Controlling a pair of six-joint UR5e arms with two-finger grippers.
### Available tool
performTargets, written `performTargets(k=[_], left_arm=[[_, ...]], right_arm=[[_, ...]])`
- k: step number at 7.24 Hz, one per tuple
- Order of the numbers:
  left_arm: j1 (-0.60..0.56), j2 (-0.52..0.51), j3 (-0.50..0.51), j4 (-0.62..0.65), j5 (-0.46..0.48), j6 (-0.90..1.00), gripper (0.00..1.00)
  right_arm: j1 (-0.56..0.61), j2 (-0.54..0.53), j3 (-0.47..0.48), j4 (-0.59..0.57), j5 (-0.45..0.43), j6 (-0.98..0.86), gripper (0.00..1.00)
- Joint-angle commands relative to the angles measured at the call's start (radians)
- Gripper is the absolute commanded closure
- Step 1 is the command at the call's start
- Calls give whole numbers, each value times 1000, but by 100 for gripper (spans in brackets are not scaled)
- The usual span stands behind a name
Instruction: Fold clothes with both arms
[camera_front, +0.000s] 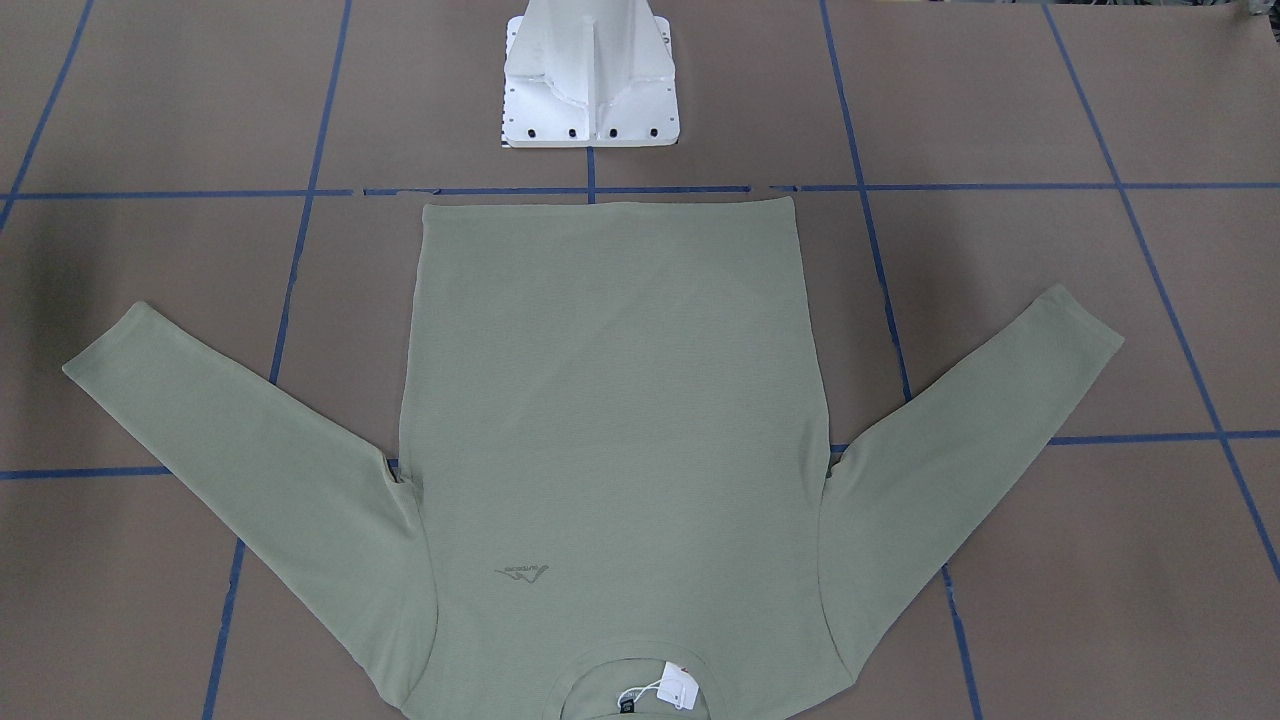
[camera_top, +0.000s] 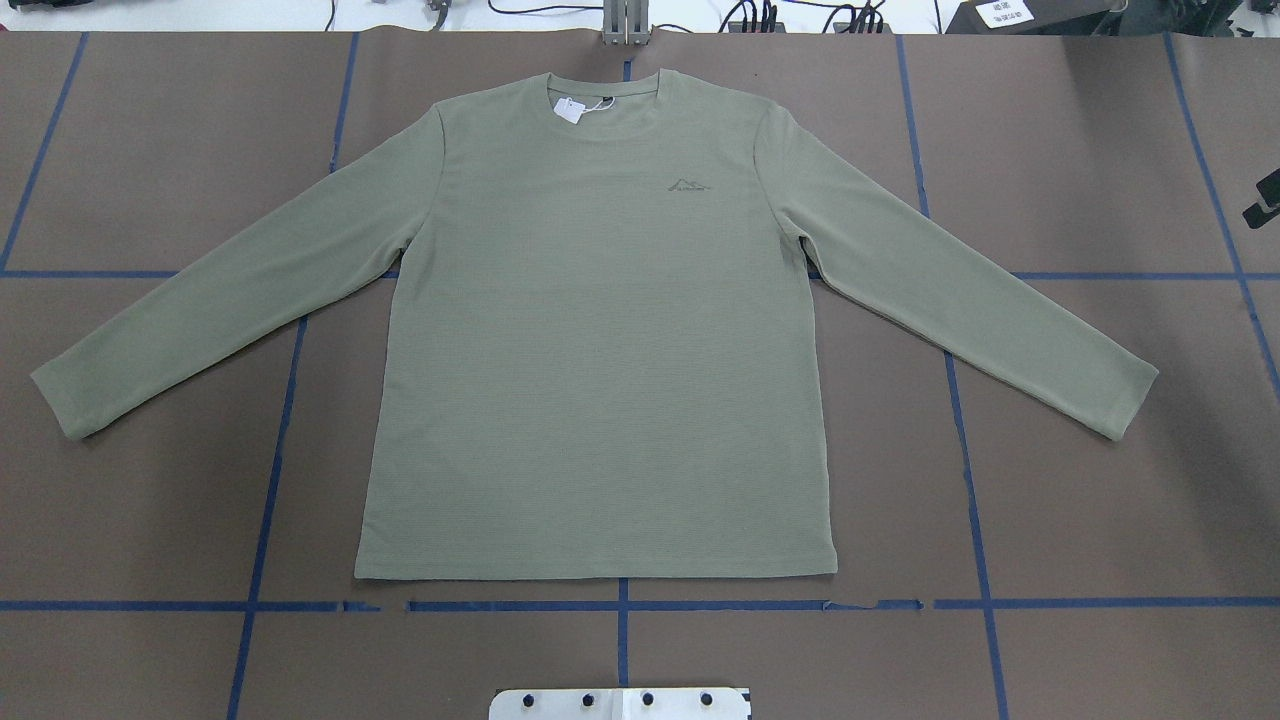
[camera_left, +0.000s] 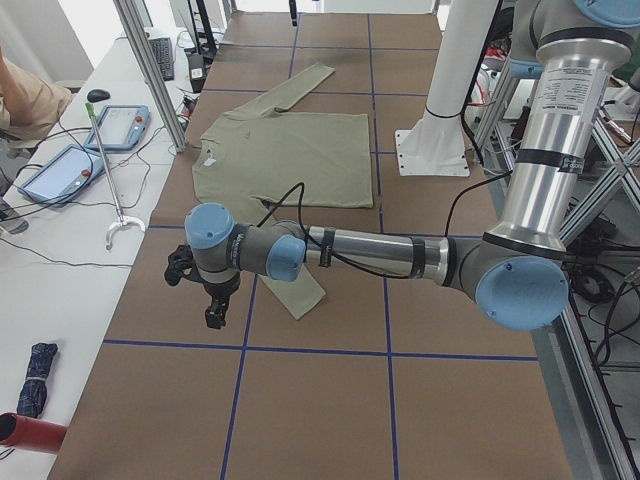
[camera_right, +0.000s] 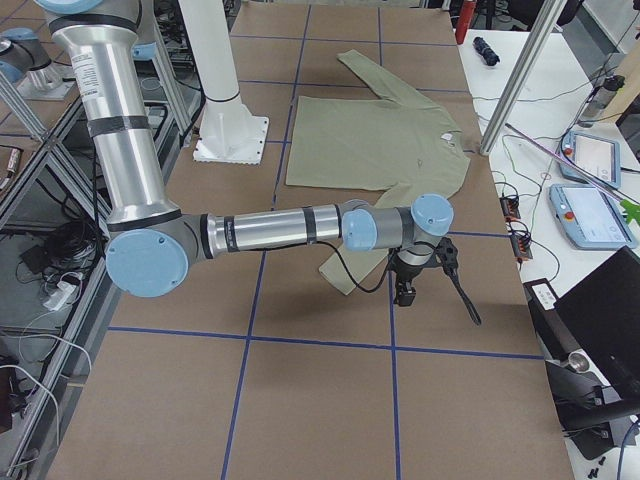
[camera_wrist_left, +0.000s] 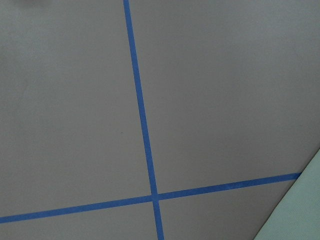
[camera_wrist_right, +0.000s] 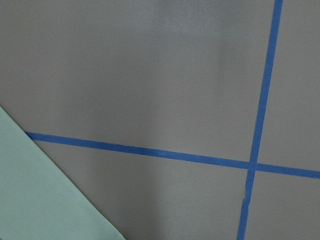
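Overhead we count one shirt (camera_top: 600, 350), flat mid-frame with both sleeves spread. In the left side view, the left gripper (camera_left: 213, 318) hangs left of centre, apart from the near sleeve. In the right side view, the right gripper (camera_right: 405, 296) hangs right of centre, and we cannot tell how either's jaws stand.

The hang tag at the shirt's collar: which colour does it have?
White. The hang tag shows best in the exterior front-facing view.
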Motion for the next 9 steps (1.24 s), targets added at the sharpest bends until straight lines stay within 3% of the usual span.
performTargets(k=[1,6,7,9], left_arm=[[20,20,-10,-4,-1,7,0],[62,43,-2,-14,-23,6,0],[62,43,-8,-14,-24,3,0],[79,37,-11,-48,-98,1,0]], right_arm=[[0,-16,13,1,23,-1,0],[-23,-2,24,3,21,1,0],[-44,-19,15,49,18,16,0],[-104,-77,-26,260,2,216,0]])
